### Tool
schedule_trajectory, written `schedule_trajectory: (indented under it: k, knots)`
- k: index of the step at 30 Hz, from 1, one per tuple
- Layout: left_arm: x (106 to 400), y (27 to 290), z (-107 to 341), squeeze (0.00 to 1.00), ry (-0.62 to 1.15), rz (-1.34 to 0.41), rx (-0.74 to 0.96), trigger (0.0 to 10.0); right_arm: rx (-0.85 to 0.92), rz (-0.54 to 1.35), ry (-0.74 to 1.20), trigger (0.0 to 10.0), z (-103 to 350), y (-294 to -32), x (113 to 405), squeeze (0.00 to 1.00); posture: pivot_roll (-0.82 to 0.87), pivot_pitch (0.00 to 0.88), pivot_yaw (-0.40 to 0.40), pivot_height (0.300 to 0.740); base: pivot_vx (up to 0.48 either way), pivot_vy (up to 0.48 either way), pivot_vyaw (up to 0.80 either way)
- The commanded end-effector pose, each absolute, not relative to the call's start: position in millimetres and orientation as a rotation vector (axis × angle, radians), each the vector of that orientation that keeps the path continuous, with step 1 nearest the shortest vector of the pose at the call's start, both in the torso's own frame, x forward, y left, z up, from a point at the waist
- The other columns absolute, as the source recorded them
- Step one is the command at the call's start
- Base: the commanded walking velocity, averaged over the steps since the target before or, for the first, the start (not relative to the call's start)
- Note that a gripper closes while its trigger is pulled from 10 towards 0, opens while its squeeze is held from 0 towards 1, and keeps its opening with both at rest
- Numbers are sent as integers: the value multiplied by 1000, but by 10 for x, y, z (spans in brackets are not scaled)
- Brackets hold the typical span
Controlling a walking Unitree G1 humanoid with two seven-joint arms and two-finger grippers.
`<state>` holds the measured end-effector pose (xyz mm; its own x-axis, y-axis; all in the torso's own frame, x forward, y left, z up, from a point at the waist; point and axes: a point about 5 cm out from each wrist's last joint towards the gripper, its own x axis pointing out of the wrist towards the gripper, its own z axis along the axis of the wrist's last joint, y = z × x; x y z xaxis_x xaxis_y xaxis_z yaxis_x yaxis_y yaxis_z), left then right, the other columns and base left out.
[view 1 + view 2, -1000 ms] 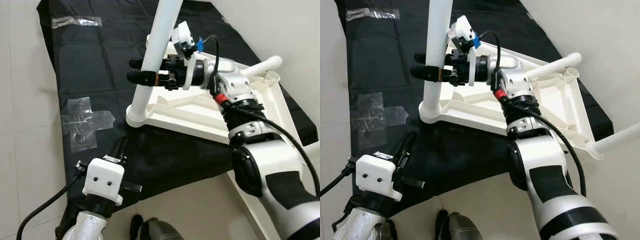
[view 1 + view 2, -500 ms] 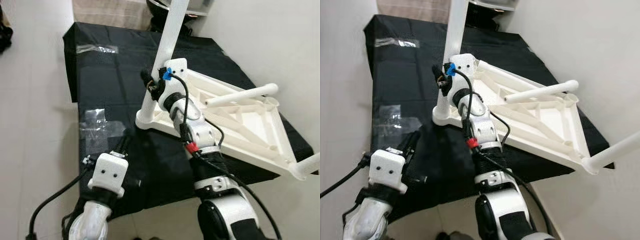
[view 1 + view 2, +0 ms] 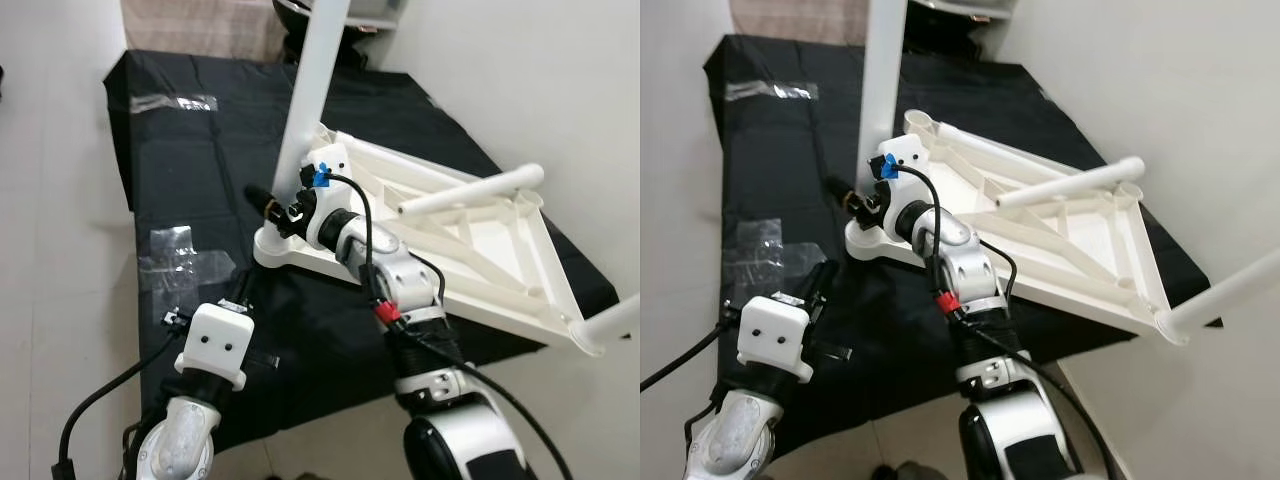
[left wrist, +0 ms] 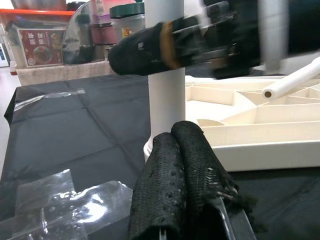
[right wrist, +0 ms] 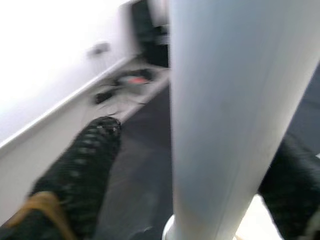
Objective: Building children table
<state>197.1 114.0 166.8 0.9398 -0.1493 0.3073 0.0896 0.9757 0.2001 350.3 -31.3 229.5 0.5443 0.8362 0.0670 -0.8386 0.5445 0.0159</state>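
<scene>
The right gripper [image 3: 272, 200] straddles the upright white plastic table leg [image 3: 310, 90], fingers apart; the left gripper [image 4: 186, 150] rests closed.

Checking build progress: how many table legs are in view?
4. One upright leg at the right gripper, one leg at the far corner, one leg at the near-right corner. A fourth lies along the far edge of the table top.

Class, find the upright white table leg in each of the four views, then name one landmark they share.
Left eye: upright leg, top centre.
Right eye: leg, upper left of centre.
Left wrist: leg, centre, behind the left gripper.
Right wrist: leg, close up between the right gripper's fingers.
Shared landmark: black mat.
</scene>
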Motion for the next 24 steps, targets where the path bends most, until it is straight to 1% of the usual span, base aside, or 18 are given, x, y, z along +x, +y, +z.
schedule_trajectory:
  k: [1, 2, 3, 4, 6, 7, 8, 9, 10, 12, 13, 14, 16, 21, 22, 23, 24]
  knots:
    - [1930, 1097, 1695, 0, -334, -144, 170, 10000, 45, 1137, -93, 10000, 2382, -274, 3467, 1000, 78, 135, -248, 740, 0, 0, 0]
    - [1930, 1097, 1695, 0, -334, -144, 170, 10000, 45, 1137, -93, 10000, 2382, -274, 3467, 1000, 78, 135, -248, 740, 0, 0, 0]
    - [1913, 1090, 1711, 0, -336, -146, 168, 10000, 11, 1176, -111, 10000, 2421, -350, 3509, 1000, 82, 152, -248, 740, 0, 0, 0]
    - [1872, 1071, 1741, 0, -337, -150, 164, 10000, -20, 1273, -128, 10000, 2522, -455, 3567, 1000, 92, 180, -247, 740, 0, 0, 0]
    - [1872, 1071, 1741, 0, -337, -150, 164, 10000, -20, 1273, -128, 10000, 2522, -455, 3567, 1000, 92, 180, -247, 740, 0, 0, 0]
    - [1852, 1062, 1752, 0, -336, -153, 164, 10000, -34, 1310, -135, 10000, 2565, -486, 3582, 1000, 94, 193, -248, 740, 0, 0, 0]
    - [1827, 1051, 1763, 0, -334, -155, 163, 10000, -62, 1370, -133, 10000, 2625, -515, 3595, 161, 100, 212, -249, 740, 0, 0, 0]
    - [1827, 1051, 1763, 0, -334, -155, 163, 10000, -62, 1370, -133, 10000, 2625, -515, 3595, 161, 100, 212, -249, 740, 0, 0, 0]
    - [1809, 1044, 1771, 0, -333, -156, 163, 10000, -81, 1412, -129, 10000, 2671, -539, 3598, 0, 101, 216, -248, 740, 0, 0, 0]
    - [1809, 1044, 1771, 0, -333, -156, 163, 10000, -81, 1412, -129, 10000, 2671, -539, 3598, 0, 101, 216, -248, 740, 0, 0, 0]
    - [1783, 1037, 1779, 0, -330, -157, 164, 10000, -75, 1454, -138, 10000, 2772, -568, 3617, 0, 108, 237, -247, 740, 0, 0, 0]
    - [1783, 1037, 1779, 0, -330, -157, 164, 10000, -75, 1454, -138, 10000, 2772, -568, 3617, 0, 108, 237, -247, 740, 0, 0, 0]
    - [1739, 1027, 1788, 0, -324, -160, 165, 10000, -69, 1507, -149, 10000, 2920, -628, 3654, 0, 120, 259, -248, 740, 0, 0, 0]
    - [1718, 1027, 1795, 0, -321, -162, 165, 10000, -71, 1532, -154, 10000, 2983, -667, 3670, 0, 121, 267, -247, 740, 0, 0, 0]
    - [1699, 1028, 1802, 0, -318, -163, 166, 10000, -73, 1556, -159, 5804, 3041, -711, 3688, 0, 120, 273, -247, 740, 0, 0, 0]
    - [1687, 1029, 1808, 0, -316, -164, 166, 10000, -75, 1572, -165, 0, 3095, -749, 3700, 0, 118, 276, -243, 740, 0, 0, 0]
    - [1687, 1029, 1808, 0, -316, -164, 166, 10000, -75, 1572, -165, 0, 3095, -749, 3700, 0, 118, 276, -243, 740, 0, 0, 0]
